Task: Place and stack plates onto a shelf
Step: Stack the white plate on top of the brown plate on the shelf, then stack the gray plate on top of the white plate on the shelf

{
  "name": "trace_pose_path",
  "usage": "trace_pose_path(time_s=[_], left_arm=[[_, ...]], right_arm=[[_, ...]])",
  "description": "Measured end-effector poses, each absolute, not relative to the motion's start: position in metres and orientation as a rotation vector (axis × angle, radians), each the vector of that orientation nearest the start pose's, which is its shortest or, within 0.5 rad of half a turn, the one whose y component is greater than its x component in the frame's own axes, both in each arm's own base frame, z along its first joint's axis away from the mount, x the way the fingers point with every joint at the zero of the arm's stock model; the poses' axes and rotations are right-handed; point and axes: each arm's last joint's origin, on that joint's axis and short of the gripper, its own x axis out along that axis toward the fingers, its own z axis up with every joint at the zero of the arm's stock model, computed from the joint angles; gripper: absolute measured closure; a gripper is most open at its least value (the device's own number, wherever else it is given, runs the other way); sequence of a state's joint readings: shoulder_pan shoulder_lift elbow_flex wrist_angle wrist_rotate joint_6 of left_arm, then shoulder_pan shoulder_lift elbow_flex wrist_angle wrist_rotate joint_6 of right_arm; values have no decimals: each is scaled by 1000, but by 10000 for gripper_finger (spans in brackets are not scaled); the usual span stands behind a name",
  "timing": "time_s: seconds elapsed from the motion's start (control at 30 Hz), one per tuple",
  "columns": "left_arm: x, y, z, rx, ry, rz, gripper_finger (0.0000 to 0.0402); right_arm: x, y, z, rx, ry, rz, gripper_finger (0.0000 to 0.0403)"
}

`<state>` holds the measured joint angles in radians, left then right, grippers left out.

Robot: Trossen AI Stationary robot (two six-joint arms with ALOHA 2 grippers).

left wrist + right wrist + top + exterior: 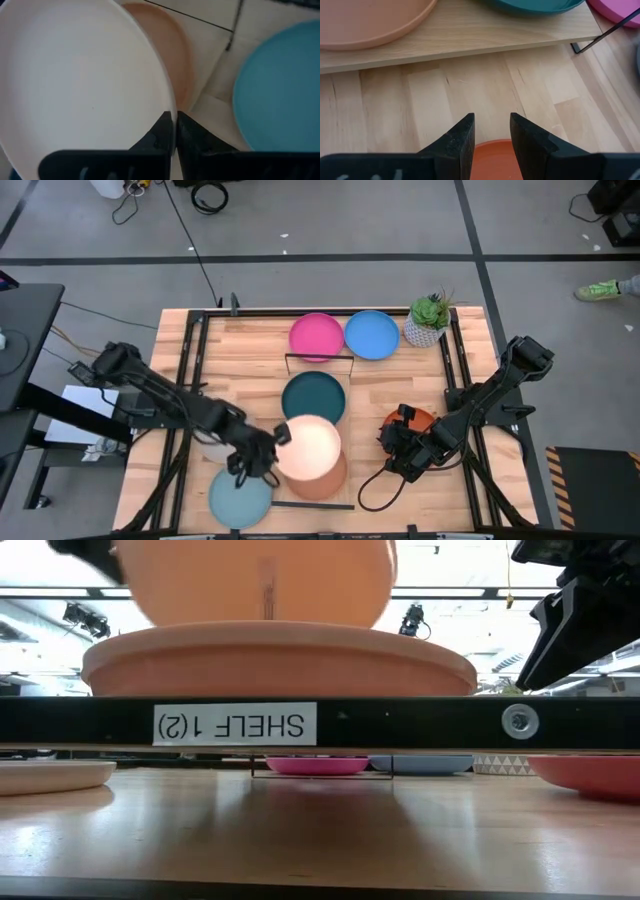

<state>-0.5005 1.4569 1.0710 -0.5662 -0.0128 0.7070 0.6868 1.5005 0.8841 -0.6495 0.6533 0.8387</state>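
My left gripper (268, 452) is clamped on the rim of the cream plate (308, 448), and in the left wrist view the two fingers (162, 131) pinch that rim (75, 75) between them with almost no gap. I hold the plate above the tan plate (325, 478), which already sits on the near end of the shelf (352, 442); from the low camera the cream plate (255, 580) shows no gap over the tan one (280, 660). Left of my gripper the light aqua plate (240, 498) lies on the table close to the front edge, just beside the shelf, and the wrist camera shows it (280, 90) right next to my held plate, so I have little side room there. Moving back along the shelf, the dark teal plate (314, 398) rests on the board past the tan one, with a black wire rail (320, 356) closing the far end. Beyond that rail the pink plate (317, 337) and the blue plate (372, 334) sit side by side near the table's far edge, touching or nearly so, with the potted plant (429, 320) just right of the blue one. My right gripper (400, 448) waits low over the orange plate (415, 423), right of the shelf; its fingers (462, 140) are spread apart, holding nothing, with the orange rim (492, 155) showing between them. Bare tabletop (470, 90) lies open between that gripper and the shelf's long edge.
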Motion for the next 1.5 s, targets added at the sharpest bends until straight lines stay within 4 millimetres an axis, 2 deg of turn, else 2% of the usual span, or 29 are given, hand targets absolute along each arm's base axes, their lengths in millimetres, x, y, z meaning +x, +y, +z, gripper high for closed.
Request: trace_pose_path(time_s=[0.23,0.5,0.67,0.77,0.93,1.1,1.3,1.37,1.5], left_arm=[[270,-165,230,940,695,-819,384],[279,-175,210,952,711,-842,383],[281,-178,205,959,714,-834,379],[282,-178,206,954,698,-826,357],[284,-179,208,895,699,-794,299],[278,-171,220,779,747,-734,263],[261,-154,240,590,859,-625,272],[257,-146,234,519,913,-571,279],[248,-131,210,350,1039,-403,290]], right_arm=[[214,153,187,-21,897,-368,273],[214,153,187,-24,900,-370,273],[214,153,187,-20,900,-372,273],[214,153,187,-20,900,-373,273],[214,153,187,-17,899,-373,273],[214,153,187,-10,909,-364,273],[214,153,187,-10,909,-363,273],[214,153,187,-9,909,-364,273],[214,153,187,-9,908,-364,273]])
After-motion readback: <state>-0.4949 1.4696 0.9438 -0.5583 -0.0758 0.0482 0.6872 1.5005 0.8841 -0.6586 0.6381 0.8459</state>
